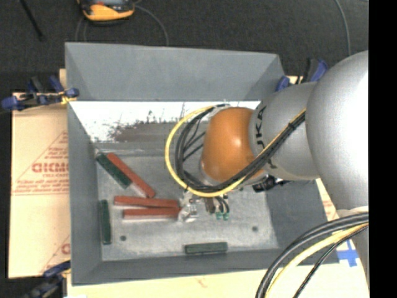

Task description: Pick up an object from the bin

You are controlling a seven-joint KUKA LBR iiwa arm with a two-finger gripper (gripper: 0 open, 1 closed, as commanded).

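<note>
Silver arm (335,123), orange wrist cover (226,144), yellow cables (167,151)

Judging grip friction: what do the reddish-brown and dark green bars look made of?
Reddish-brown bars: flat, matte, evenly coloured, no glare; probably painted wood or plastic, cannot tell which. Dark green bars: same flat shape and dull finish, likely the same material.

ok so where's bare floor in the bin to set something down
Bare floor lies between the red bars and the green bar by the near wall, and right of the end effector up to the right wall. The left half is crowded: bars lie close together there.
</note>
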